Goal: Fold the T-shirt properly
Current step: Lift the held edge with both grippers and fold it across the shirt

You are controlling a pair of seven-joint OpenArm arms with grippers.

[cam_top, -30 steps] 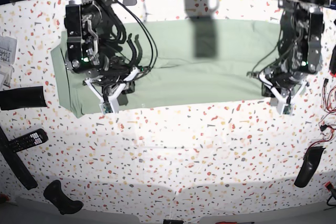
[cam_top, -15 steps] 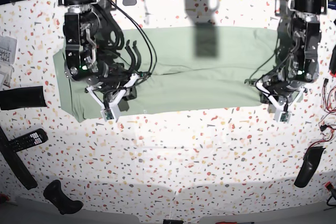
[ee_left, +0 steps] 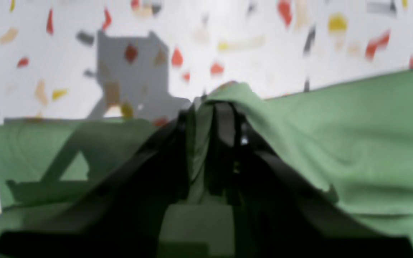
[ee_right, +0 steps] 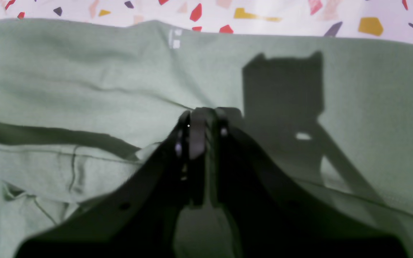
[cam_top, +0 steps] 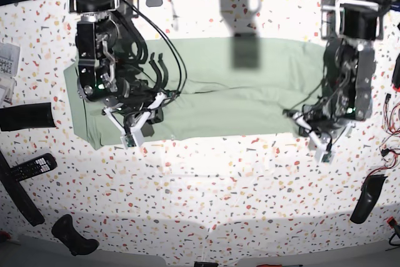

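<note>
Desk (cam_top: 206,186): speckled terrazzo top, bare along its near half. Beyond that bare strip the T-shirt (cam_top: 237,92) lies spread as a wide pale green band running side to side, near hem roughly straight.

Left tool (ee_left: 206,107) sits at the shirt's near hem, at the end on the base view's right. Jaws clenched on a fold of the T-shirt, fabric pulled up into a small peak over the tips (desk shows just past that peak). Cloth drapes away on both sides of the tool.

Right tool (ee_right: 201,118) is over the shirt's other end, jaws nearly together and pinching T-shirt fabric between them; creases run out from the tips. A sleeve seam and a loose fold lie just beside it. A small white mark (ee_right: 174,38) shows by the shirt's near hem.

Far of the shirt: more desk, then both arm bases.
</note>
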